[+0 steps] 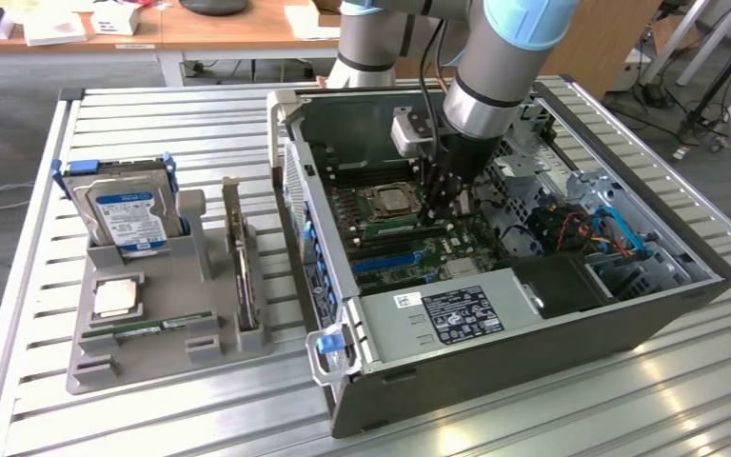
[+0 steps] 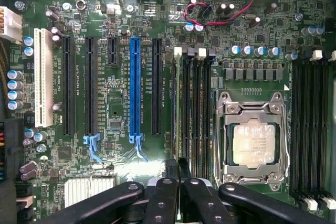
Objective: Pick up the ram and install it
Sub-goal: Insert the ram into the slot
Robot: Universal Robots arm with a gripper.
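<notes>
The ram (image 1: 163,328), a narrow green stick with a small white label, lies flat in the grey holder tray (image 1: 99,367) on the exterior view's left, beside a square silver processor chip (image 1: 117,297). My gripper (image 1: 448,211) is far from it. It reaches down inside the open computer case, just above the motherboard, next to the seated processor (image 1: 392,201). In the wrist view the gripper (image 2: 177,182) is shut. Its black fingertips (image 2: 167,187) hover over the end of the black memory slots (image 2: 191,103) beside the processor socket (image 2: 254,141). Another thin green ram stick shows between them.
An upright hard drive (image 1: 127,214) and a standing expansion card (image 1: 241,257) share the tray. The case walls (image 1: 505,371), the power supply (image 1: 467,309) and the coloured cables (image 1: 601,233) crowd the arm. Blue and black expansion slots (image 2: 135,90) run beside the memory slots.
</notes>
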